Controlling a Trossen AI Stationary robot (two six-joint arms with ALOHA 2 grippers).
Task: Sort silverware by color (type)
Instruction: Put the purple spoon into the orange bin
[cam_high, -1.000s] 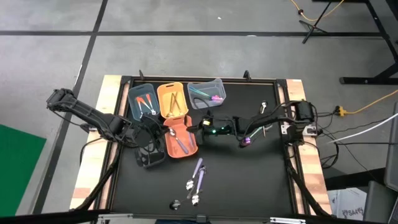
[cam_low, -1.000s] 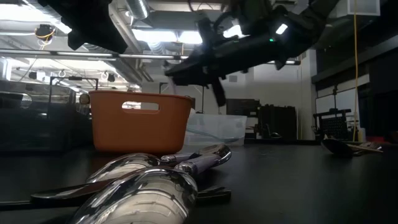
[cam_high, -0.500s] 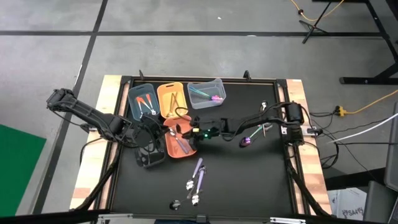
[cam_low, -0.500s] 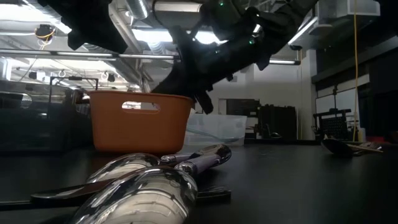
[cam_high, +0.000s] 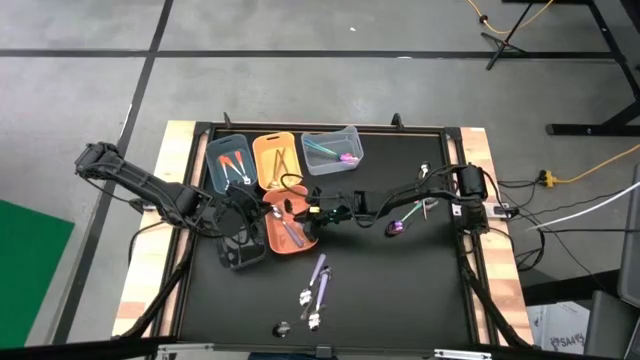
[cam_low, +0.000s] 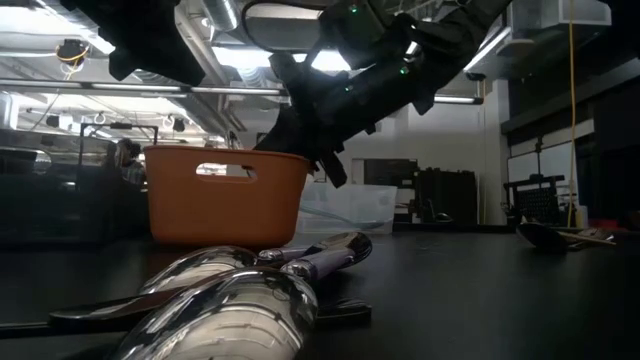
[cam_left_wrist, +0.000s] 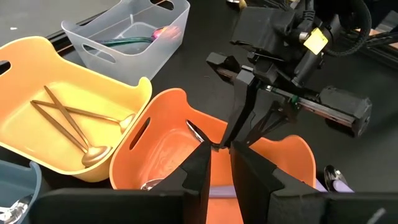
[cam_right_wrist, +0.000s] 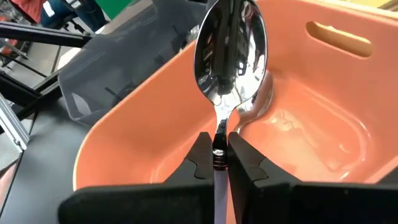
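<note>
Tabletop (cam_high: 400, 290) black, wood-framed. Both arms reach in toward the orange bin (cam_high: 290, 226).

Right jaws (cam_high: 306, 213) hang over the orange bin's near rim, clamped tight on the neck of a silver spoon (cam_right_wrist: 229, 53). Spoon runs straight out ahead of the fingertips (cam_right_wrist: 200, 158), bowl up and forward, hanging above the bin's interior; whether it touches the floor of the bin, can't tell. More silverware (cam_high: 291, 231) already lies in that bin, under and just past the jaws.

Left jaws (cam_high: 243, 225) sit just beside the orange bin on the side away from the right arm, over a dark bin (cam_high: 240, 250). Fingers (cam_left_wrist: 199, 177) stand slightly apart, nothing visibly between them.

Beyond the right jaws: yellow bin (cam_high: 275, 158) with gold pieces (cam_left_wrist: 74, 124), blue-grey bin (cam_high: 228, 162) with orange-red pieces, clear bin (cam_high: 331, 149) with teal and purple pieces.

Loose on the tabletop, below the right jaws in the high view: purple-handled pieces (cam_high: 318, 280), a purple spoon (cam_high: 397, 225) beneath the right arm.
</note>
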